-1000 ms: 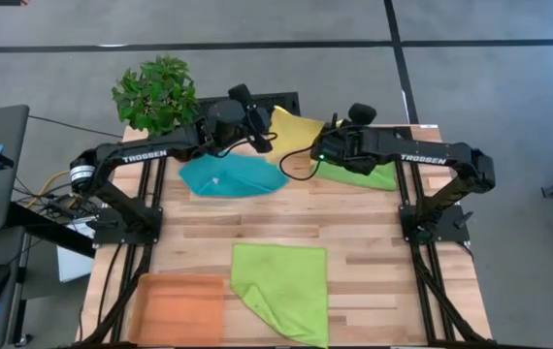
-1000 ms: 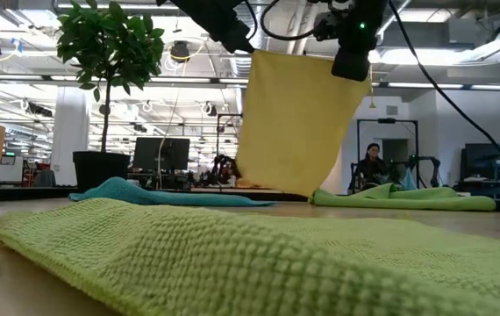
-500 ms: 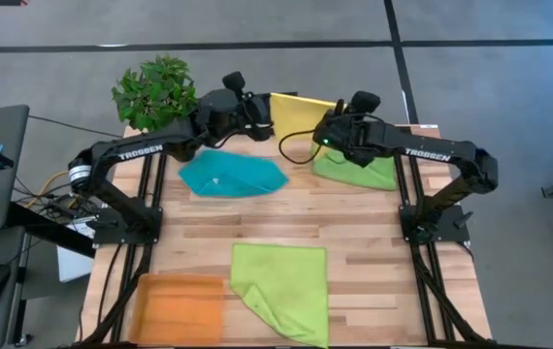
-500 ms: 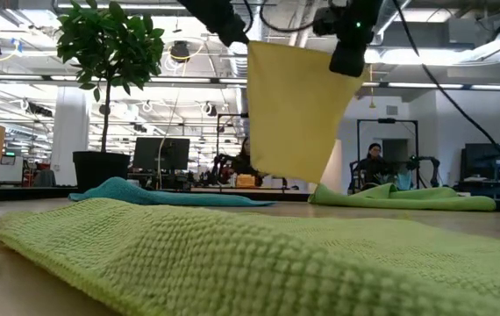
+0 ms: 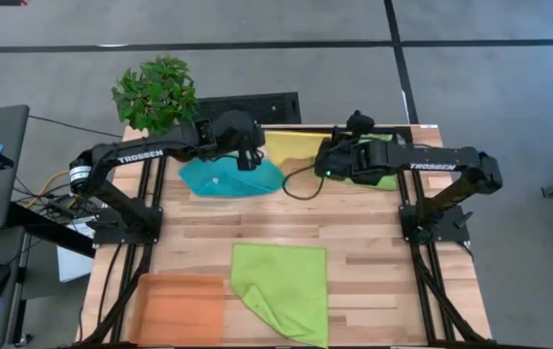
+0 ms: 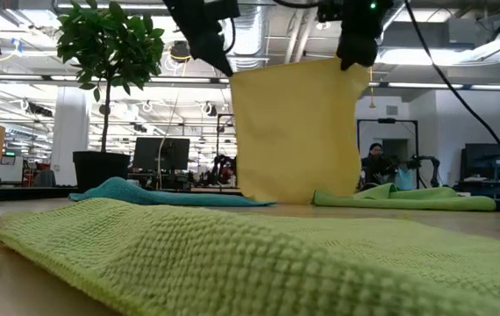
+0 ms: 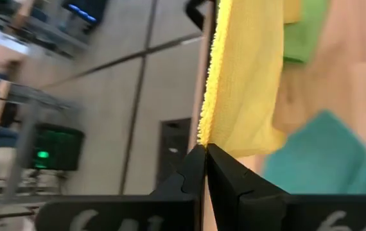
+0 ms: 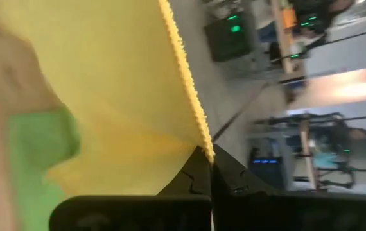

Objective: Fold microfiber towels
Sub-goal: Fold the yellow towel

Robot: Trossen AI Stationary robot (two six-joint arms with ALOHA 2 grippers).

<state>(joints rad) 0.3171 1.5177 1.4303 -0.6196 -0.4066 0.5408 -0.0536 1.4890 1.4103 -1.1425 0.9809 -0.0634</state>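
Note:
The yellow towel point(image 5: 294, 147) hangs between my two grippers over the far middle of the table, spread flat in the low view point(image 6: 294, 132). My left gripper point(image 5: 254, 155) is shut on its upper left corner and my right gripper point(image 5: 327, 160) on its upper right corner. A teal towel point(image 5: 230, 177) lies flat below my left arm. One lime green towel point(image 5: 383, 174) lies crumpled under my right arm. The other lime green towel point(image 5: 281, 289) lies at the near middle with one corner folded over. My left gripper pinches the towel's upper left corner point(image 7: 203, 136) between its two fingers, coming slanting from above point(image 6: 222, 63). The towel hangs below it. My right gripper pinches the upper right corner point(image 8: 202, 142) between its two fingers, from above point(image 6: 355, 60). The top edge point(image 6: 294, 68) runs nearly straight between the grippers, and the lower edge point(image 6: 289, 200) reaches the table top.
An orange tray point(image 5: 179, 305) sits at the near left corner. A potted plant point(image 5: 155, 92) stands at the far left corner. Bare wood shows across the middle of the table point(image 5: 354, 228). A person sits in the room beyond point(image 6: 375, 167).
Both grippers first rose toward the far edge with the yellow towel, lifting its lower end clear. They have then come back toward the near edge, the left one also down. The towel, tilted and narrowed before, now hangs spread and square with its lower edge at the table.

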